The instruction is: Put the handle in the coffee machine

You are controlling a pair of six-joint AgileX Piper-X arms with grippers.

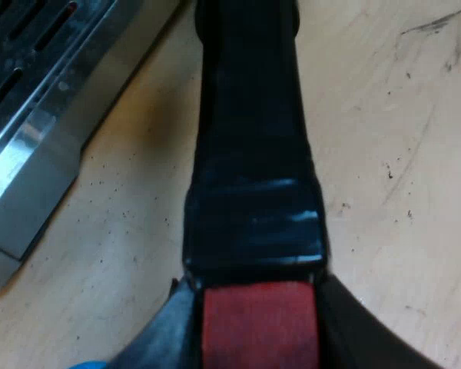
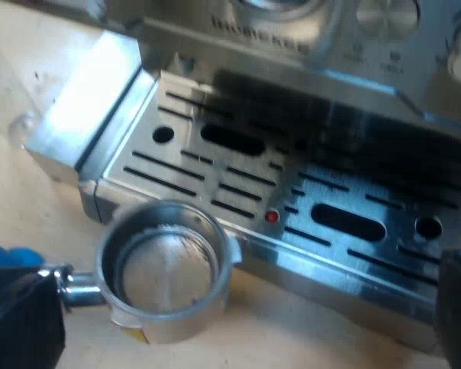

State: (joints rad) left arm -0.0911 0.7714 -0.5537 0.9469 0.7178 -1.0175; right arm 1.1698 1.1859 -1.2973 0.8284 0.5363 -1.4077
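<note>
The holder's dark handle [image 1: 250, 146] runs away from the camera over the wooden table, its red end [image 1: 260, 323] clamped between my left gripper's [image 1: 258, 338] fingers. The holder's round metal basket [image 2: 165, 269] sits low over the table just before the espresso machine's drip tray [image 2: 292, 192], open side up and empty. Its metal neck [image 2: 73, 288] disappears behind a black block. My right gripper [image 2: 238, 327] stands open above the table, one finger [image 2: 457, 307] near the tray's front edge, with the basket between the fingers and not touched.
The machine's steel front panel with knobs [image 2: 384, 15] rises behind the slotted tray. A corner of the tray [image 1: 31, 146] lies beside the handle. A small blue thing [image 2: 8, 254] shows by the holder's neck. Bare wooden table [image 1: 399, 154] lies around.
</note>
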